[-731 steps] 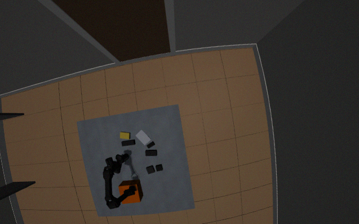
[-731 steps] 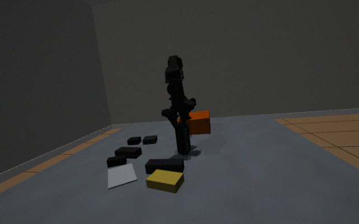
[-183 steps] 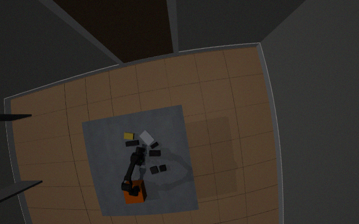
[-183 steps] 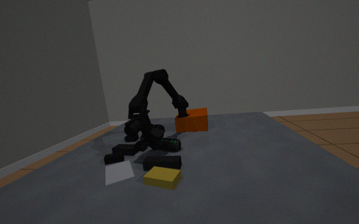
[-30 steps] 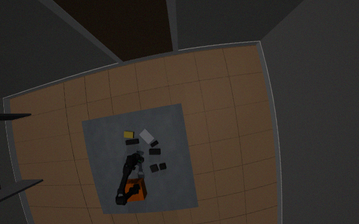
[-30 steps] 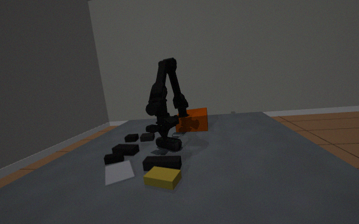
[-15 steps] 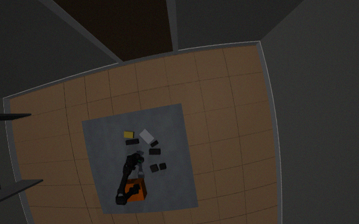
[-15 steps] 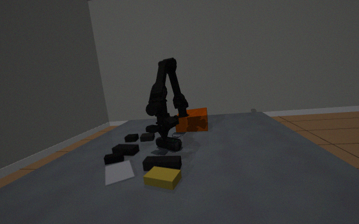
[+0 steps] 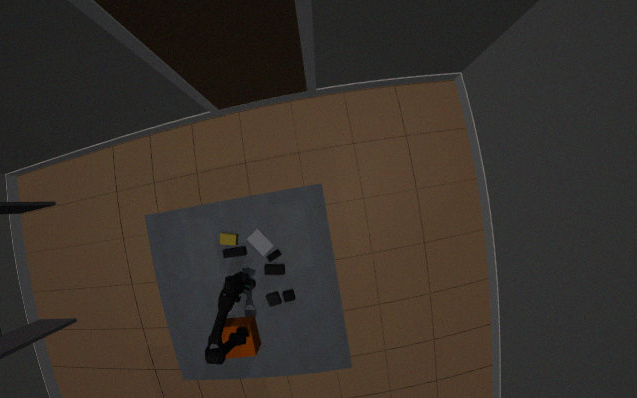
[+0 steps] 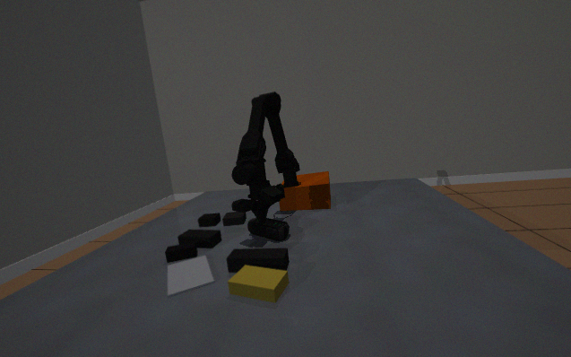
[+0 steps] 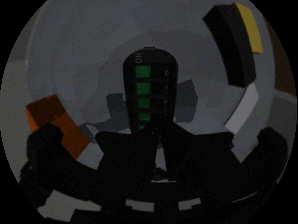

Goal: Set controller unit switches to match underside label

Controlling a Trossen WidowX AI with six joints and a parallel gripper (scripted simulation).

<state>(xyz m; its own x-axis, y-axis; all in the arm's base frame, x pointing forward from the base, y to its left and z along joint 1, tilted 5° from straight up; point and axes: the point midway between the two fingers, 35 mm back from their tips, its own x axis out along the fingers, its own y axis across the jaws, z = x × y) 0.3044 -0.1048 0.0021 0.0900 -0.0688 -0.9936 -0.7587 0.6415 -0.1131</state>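
The dark grey controller unit (image 10: pixel 277 230) (image 11: pixel 150 56) lies beneath my gripper with its switch side up. In the wrist view, "ON" is printed at its far end, and several green rocker ends show in a row on the left. The nearest rockers are hidden by my fingers. It is too dark to tell surely which ends are pressed. The label on the underside is hidden. My gripper (image 10: pixel 261 218) (image 11: pixel 159 116) is shut and empty, pointing down, with its tips at the near part of the unit's top. I cannot tell whether they touch a rocker.
A long black block (image 9: pixel 234 252) (image 10: pixel 257 259) and a yellow block (image 9: pixel 228 239) (image 10: pixel 257 282) lie beyond the unit. A pale flat plate (image 9: pixel 260 242) (image 10: pixel 189 275) and several dark blocks lie to one side. An orange box (image 9: pixel 251 345) (image 10: pixel 319 190) stands by the arm's base.
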